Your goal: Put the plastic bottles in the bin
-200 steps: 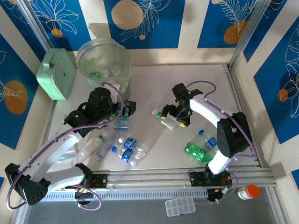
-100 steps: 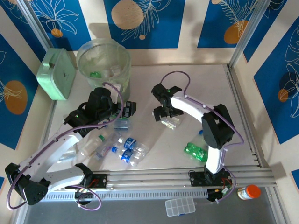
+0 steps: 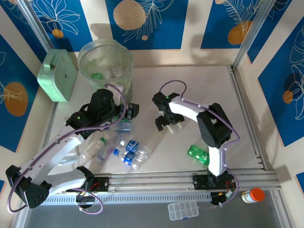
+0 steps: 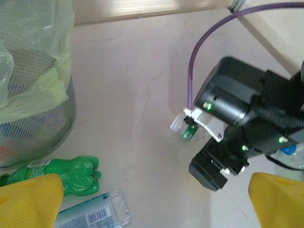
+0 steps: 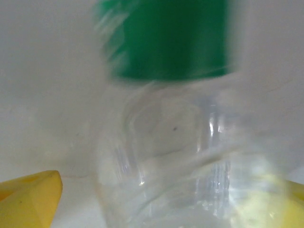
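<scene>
The bin (image 3: 105, 64) stands at the back left with a clear liner and a few bottles inside; its mesh wall and bag (image 4: 28, 90) sit at the left of the left wrist view. My left gripper (image 3: 126, 118) (image 4: 152, 204) hovers open in front of the bin, over a crushed green bottle (image 4: 64, 175) and a clear labelled bottle (image 4: 92, 213). My right gripper (image 3: 166, 121) (image 5: 156, 204) is open and low at mid-table. A clear bottle (image 3: 174, 125) (image 5: 166, 156) with a green cap (image 5: 173, 38) lies between its yellow fingers (image 5: 28, 199). More plastic bottles (image 3: 130, 152) lie near the front left, and a green bottle (image 3: 198, 156) beside the right arm.
A mint green box (image 3: 58, 75) leans at the far left beside the bin. An orange-capped jar (image 3: 251, 195) and a clear compartment case (image 3: 183, 210) lie beyond the front rail. The right arm's wrist (image 4: 237, 137) shows close by in the left wrist view.
My right arm swung left and brought its open gripper down around the clear green-capped bottle. The left arm stayed still.
</scene>
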